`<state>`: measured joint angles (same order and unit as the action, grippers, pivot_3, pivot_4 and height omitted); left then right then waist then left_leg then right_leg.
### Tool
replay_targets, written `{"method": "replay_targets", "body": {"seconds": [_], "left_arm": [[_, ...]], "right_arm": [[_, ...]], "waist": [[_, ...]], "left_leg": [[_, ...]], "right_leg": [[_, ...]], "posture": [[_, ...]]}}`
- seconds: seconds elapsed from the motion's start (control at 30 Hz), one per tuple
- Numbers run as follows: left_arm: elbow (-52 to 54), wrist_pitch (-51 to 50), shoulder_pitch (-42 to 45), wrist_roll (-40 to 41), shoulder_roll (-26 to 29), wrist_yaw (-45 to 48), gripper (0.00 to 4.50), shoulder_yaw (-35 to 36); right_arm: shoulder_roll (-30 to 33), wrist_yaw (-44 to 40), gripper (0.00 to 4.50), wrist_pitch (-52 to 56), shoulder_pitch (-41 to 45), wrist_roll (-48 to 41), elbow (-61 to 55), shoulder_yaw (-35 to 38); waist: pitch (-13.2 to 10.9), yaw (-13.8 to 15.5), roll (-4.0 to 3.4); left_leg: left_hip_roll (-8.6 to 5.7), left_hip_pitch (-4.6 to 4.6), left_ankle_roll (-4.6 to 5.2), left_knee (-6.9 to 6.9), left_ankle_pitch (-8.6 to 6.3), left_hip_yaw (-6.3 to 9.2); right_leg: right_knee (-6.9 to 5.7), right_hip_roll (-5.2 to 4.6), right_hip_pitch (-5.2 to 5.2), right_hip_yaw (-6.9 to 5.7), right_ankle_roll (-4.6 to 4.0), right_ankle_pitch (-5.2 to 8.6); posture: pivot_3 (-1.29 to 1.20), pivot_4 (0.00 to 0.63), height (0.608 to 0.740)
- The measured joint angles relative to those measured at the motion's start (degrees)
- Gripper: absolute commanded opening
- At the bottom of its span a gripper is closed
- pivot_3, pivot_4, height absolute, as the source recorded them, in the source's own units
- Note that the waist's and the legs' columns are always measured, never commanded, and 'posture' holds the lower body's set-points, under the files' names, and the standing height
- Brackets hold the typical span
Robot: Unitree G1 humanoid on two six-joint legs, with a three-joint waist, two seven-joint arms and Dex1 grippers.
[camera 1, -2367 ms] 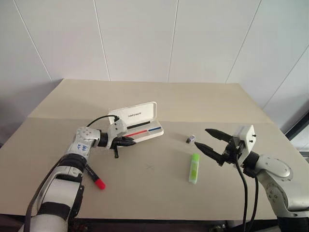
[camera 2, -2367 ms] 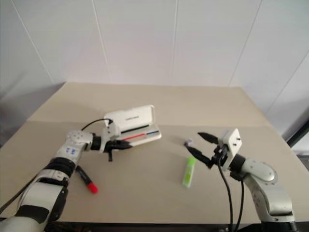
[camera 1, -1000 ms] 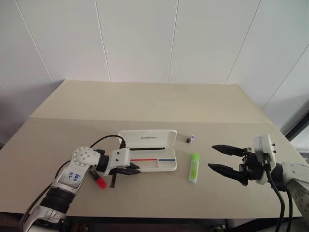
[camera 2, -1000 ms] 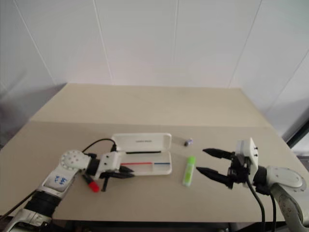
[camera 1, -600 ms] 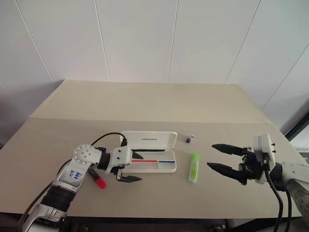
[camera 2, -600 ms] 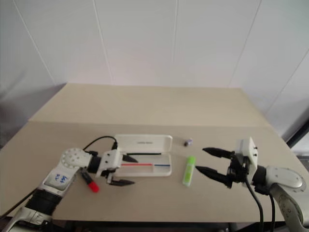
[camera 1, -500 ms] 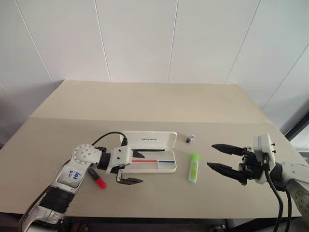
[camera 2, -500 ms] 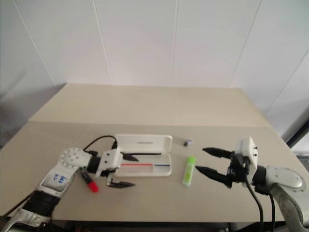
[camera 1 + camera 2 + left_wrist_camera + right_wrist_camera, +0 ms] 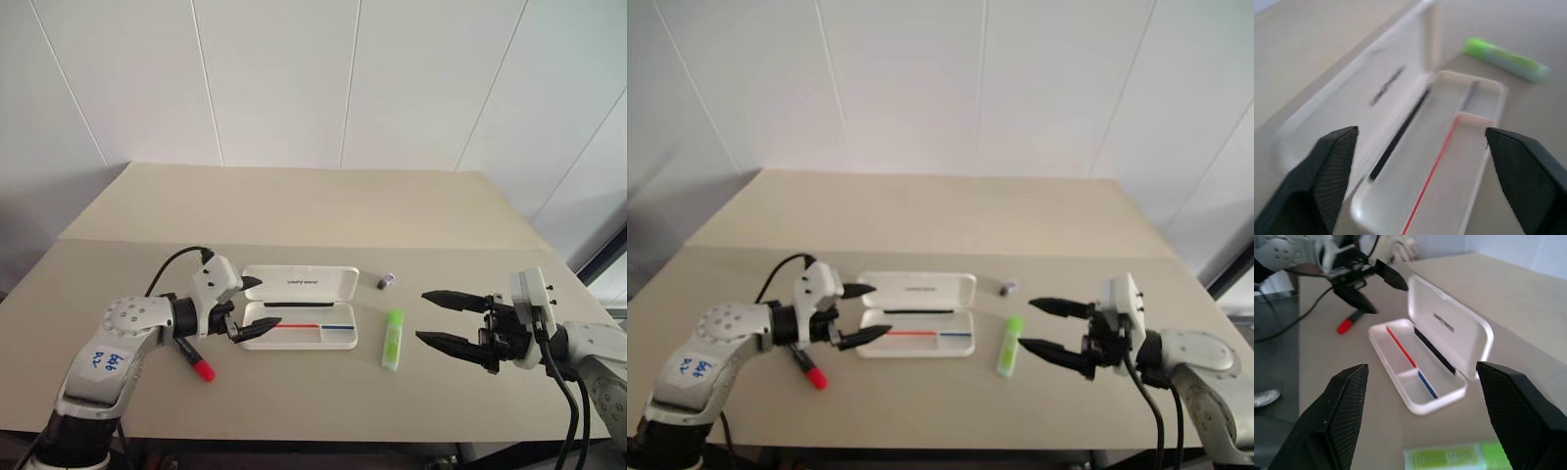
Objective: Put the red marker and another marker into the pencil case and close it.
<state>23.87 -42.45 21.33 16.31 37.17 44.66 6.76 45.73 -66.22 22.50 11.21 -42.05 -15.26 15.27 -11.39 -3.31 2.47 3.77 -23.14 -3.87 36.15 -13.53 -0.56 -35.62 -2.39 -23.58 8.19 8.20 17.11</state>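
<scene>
Tan table (image 9: 323,211), pencil case (image 9: 299,320) lengthwise left-right, lid open rearward

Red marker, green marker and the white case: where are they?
red marker (image 9: 203,370), left eye view, on its red cap.
green marker (image 9: 393,339), left eye view, mid-barrel.
case (image 9: 300,281), left eye view, on the open lid.

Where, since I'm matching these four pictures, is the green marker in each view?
Left eye: green marker lies on the table between the case and the right gripper.
Right eye: same spot, right of the case.
Left wrist: past the case's far end.
Right wrist: closer to the camera than the case.
Shared landmark: the open case's red and blue stripes.
</scene>
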Motion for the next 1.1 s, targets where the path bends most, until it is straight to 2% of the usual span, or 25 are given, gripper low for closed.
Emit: {"method": "replay_targets", "body": {"seconds": [0.17, 0.33, 0.53, 0.6, 0.73, 0.87, 1.03, 1.1], "left_arm": [[9.5, -12.2, -2.0, 1.2, -3.4, -10.0, 4.06, 1.8], [16.5, -19.2, -6.4, 1.8, -6.6, -16.6, 4.06, 3.5], [21.0, -26.2, -10.7, 3.9, -5.9, -18.8, 4.06, 5.5], [21.8, -28.7, -11.2, 6.3, -5.9, -17.9, 4.44, 6.4], [24.0, -35.8, -10.8, 8.1, -6.3, -19.6, 4.48, 8.9], [26.2, -42.1, -8.0, 7.8, -9.4, -24.3, 4.48, 11.5], [28.8, -48.6, -6.4, 5.8, -8.1, -28.7, 4.48, 12.2], [29.3, -49.6, -6.1, 5.3, -9.4, -29.9, 4.48, 13.7]], "right_arm": [[0.0, -2.6, 4.5, 0.0, 4.4, 0.8, 4.6, -2.8], [-0.5, -5.4, 4.5, -0.6, 9.2, 3.0, 9.9, -6.2], [-2.6, -8.4, 4.5, -2.3, 14.5, 5.6, 15.6, -9.6], [-3.3, -9.1, 4.5, -2.6, 15.8, 6.3, 16.9, -10.4], [-4.2, -10.6, 4.5, -3.1, 17.8, 7.6, 19.5, -11.8], [-5.4, -11.8, 4.5, -3.9, 19.6, 8.9, 21.9, -12.8], [-6.2, -12.9, 4.5, -4.9, 21.1, 10.1, 24.2, -13.2], [-6.5, -13.2, 4.5, -5.1, 21.4, 10.5, 24.8, -13.4]], "waist": [[0.0, 0.0, 0.01], [0.0, -0.3, 0.03], [0.0, -0.3, 0.03], [0.0, -0.3, 0.03], [0.0, -0.2, 0.03], [0.0, -0.3, 0.04], [0.0, -0.5, 0.04], [0.0, -0.8, 0.03]], "left_leg": [[0.0, 0.0, 0.0, 0.01, 0.0, 0.01], [0.0, 0.01, -0.01, -0.02, 0.0, 0.0], [-0.01, 0.03, -0.02, 0.0, -0.01, -0.01], [-0.01, 0.03, -0.02, 0.0, -0.01, 0.0], [-0.01, 0.03, -0.02, 0.0, -0.01, 0.02], [-0.02, 0.03, -0.03, 0.02, 0.0, 0.03], [-0.02, 0.04, -0.06, -0.02, -0.01, 0.05], [-0.02, 0.03, -0.08, -0.02, -0.03, 0.04]], "right_leg": [[0.01, 0.0, 0.01, 0.0, -0.05, 0.03], [0.02, 0.0, 0.0, 0.0, -0.01, 0.0], [0.05, -0.01, 0.02, 0.0, -0.18, 0.09], [0.05, -0.01, 0.02, 0.0, -0.24, 0.12], [0.05, -0.01, 0.02, 0.0, -0.23, 0.11], [0.05, -0.01, 0.04, 0.0, -0.08, 0.03], [0.04, 0.0, 0.03, -0.01, 0.08, -0.05], [0.06, -0.01, 0.04, -0.01, 0.08, -0.05]], "posture": [[0.0, 0.15, 0.74], [0.0, 0.15, 0.74], [0.0, 0.15, 0.74], [0.0, 0.15, 0.74], [0.0, 0.15, 0.74], [0.0, 0.15, 0.74], [0.0, 0.15, 0.74], [0.0, 0.15, 0.74]]}}
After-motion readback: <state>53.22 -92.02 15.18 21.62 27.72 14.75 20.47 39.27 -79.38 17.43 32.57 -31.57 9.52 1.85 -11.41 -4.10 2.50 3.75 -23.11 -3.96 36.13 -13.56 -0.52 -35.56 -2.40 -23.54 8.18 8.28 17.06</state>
